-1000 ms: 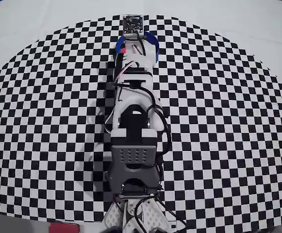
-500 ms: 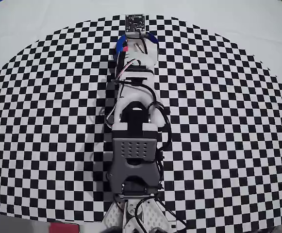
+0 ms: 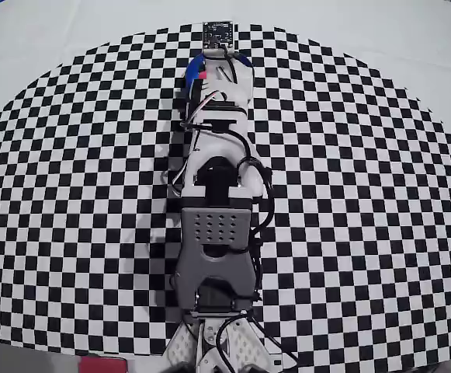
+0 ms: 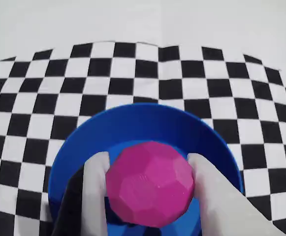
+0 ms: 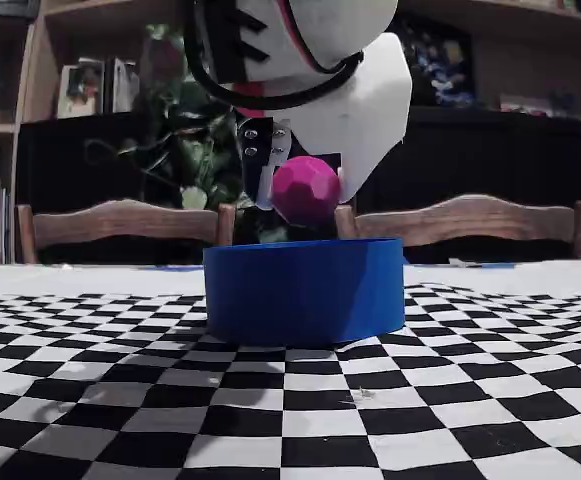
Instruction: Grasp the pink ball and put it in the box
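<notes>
Directly beneath the end effector (image 4: 147,169), clamped on the pink ball (image 4: 150,184), lay the box (image 4: 133,125), ball above its rim.

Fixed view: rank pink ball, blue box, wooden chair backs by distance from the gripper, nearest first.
1. pink ball: held in the gripper.
2. box: directly below, ball above its rim.
3. wooden chair backs: behind the table, on both sides; farthest.
</notes>
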Available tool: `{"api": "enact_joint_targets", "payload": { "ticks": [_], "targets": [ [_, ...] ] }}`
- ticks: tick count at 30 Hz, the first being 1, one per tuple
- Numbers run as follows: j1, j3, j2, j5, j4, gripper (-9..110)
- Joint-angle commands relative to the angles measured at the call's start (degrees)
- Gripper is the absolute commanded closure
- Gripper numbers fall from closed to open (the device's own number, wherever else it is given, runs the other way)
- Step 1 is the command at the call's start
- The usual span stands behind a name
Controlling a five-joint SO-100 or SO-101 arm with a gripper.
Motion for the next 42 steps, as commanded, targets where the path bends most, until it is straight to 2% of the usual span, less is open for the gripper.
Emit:
{"api": "enact_joint_targets", "payload": {
  "ticks": [1, 42],
  "targets": [
    [0.44, -2.81, -0.09, -0.44, -1.05, 101],
    [0.70, -3.69, -1.05, -0.44, -1.05, 101]
  ]
}}
